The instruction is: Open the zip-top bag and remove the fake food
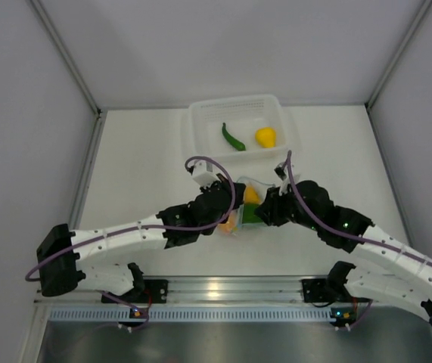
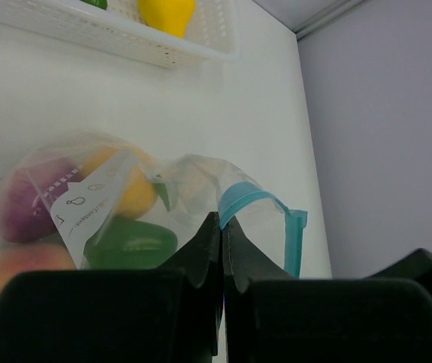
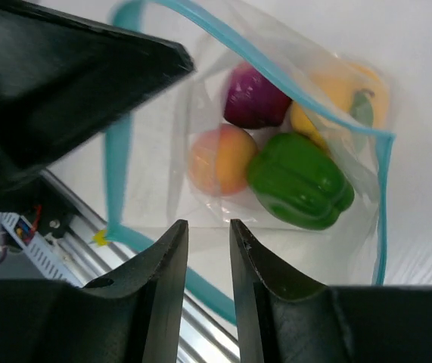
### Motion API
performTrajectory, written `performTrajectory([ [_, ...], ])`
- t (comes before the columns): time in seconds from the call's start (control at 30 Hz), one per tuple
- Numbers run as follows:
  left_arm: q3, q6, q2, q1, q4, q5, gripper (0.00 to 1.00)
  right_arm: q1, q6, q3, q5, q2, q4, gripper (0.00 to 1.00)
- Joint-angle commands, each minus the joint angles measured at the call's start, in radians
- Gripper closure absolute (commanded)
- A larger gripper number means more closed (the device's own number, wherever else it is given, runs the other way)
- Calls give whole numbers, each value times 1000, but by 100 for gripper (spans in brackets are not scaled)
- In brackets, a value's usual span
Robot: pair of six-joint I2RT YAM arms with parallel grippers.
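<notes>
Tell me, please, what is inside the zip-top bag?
The zip-top bag holds a purple piece, peach-orange fruit, green pepper; a yellow piece is partly hidden behind the pepper.

A white basket (image 1: 194, 132) with little holes in its sides sits at the top middle of the picture, at the far end of the white counter (image 1: 140, 197). Grey walls (image 1: 19, 113) stand on the left, the right and at the back. A shiny metal rail (image 1: 231, 288) runs across the bottom. A white strip with slots (image 1: 223, 312) lies just under it.
</notes>
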Motion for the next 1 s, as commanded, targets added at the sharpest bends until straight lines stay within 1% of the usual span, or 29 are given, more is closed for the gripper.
performTrajectory([
  [0.0,56,-38,13,-2,35,29,100,13,99,-78,104,12,134,70],
  [0.13,74,-47,35,-2,61,67,100,11,195,-137,249,61,162,65],
  [0.27,92,-47,64,-11,72,75,100,13,290,-169,300,82,231,65],
  [0.37,91,-56,92,-16,87,81,100,11,370,-210,323,79,313,64],
  [0.43,83,-55,107,-19,98,81,100,11,424,-241,365,90,333,61],
  [0.47,82,-55,112,-22,104,83,100,11,438,-250,378,96,353,57],
  [0.57,83,-24,131,-24,105,87,100,11,375,-255,383,150,354,53],
  [0.67,74,22,135,-24,105,89,100,13,251,-239,349,207,343,49],
  [0.7,71,34,135,-24,105,89,100,11,186,-253,317,219,372,48],
  [0.73,66,46,130,-24,105,89,100,13,156,-259,308,225,379,48],
  [0.83,39,72,113,-24,105,87,100,13,67,-298,282,211,418,47],
  [0.87,34,86,109,-24,105,90,100,11,1,-307,264,207,453,45],
  [0.9,30,103,107,-24,104,93,100,11,-33,-318,215,193,465,45],
  [0.97,25,143,101,-22,104,107,100,11,-114,-315,176,182,459,45],
])
